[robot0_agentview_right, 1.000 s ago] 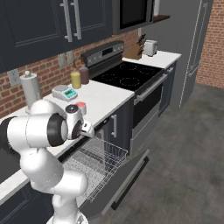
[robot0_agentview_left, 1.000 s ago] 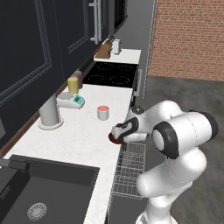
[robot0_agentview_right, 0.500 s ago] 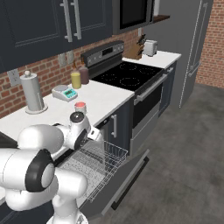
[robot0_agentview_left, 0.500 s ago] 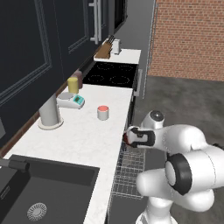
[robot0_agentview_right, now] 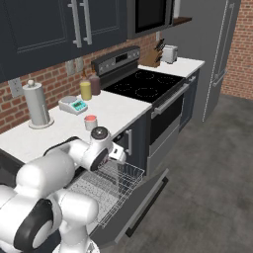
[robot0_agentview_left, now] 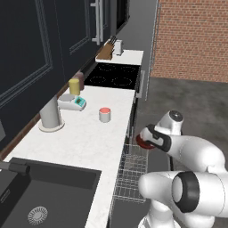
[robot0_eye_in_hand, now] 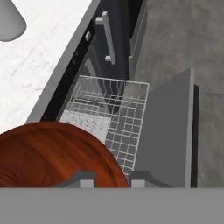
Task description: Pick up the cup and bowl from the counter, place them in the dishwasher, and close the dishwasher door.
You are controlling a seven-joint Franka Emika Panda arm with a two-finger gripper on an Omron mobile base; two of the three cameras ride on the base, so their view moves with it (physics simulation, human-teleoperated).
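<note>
- Jaws of the gripper [robot0_agentview_left: 144, 140] sit narrowly closed on the rim of the bowl [robot0_eye_in_hand: 52, 153], which hangs over the rack [robot0_eye_in_hand: 111, 118] of the open dishwasher [robot0_agentview_right: 131, 197].
- Bowl looks stiff, glossy and probably slippery; a rim pinch seems right.
- Cup [robot0_agentview_left: 104, 114] stands on the counter [robot0_agentview_left: 84, 142]; light, rigid, best gripped across its wall.

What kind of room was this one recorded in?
A rendered home kitchen, by the look of it: a white stone counter with a black sink, a black stove further along, and an open dishwasher with its wire rack pulled out.
</note>
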